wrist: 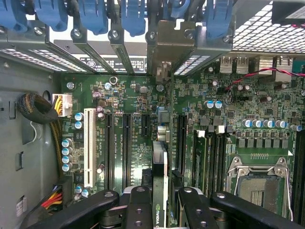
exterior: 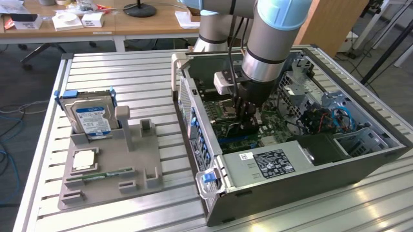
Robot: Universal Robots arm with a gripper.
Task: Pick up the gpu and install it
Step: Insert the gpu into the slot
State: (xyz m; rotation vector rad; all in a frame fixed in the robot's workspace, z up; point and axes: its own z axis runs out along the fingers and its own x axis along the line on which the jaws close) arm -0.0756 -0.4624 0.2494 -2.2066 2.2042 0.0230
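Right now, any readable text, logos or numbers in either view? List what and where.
Green NVIDIA logo, letters readable: top edge of the gpu in the hand.
Hard drive blue-white label: print too small.
Power supply black label: print and symbols too small.
Motherboard silkscreen beside the slots: blurred.
Sticker behind the slot brackets: blurred.

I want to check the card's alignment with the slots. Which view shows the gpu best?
The wrist view: the gpu stands edge-on between the gripper fingers, over the motherboard slots. In the exterior view the arm hides most of it.
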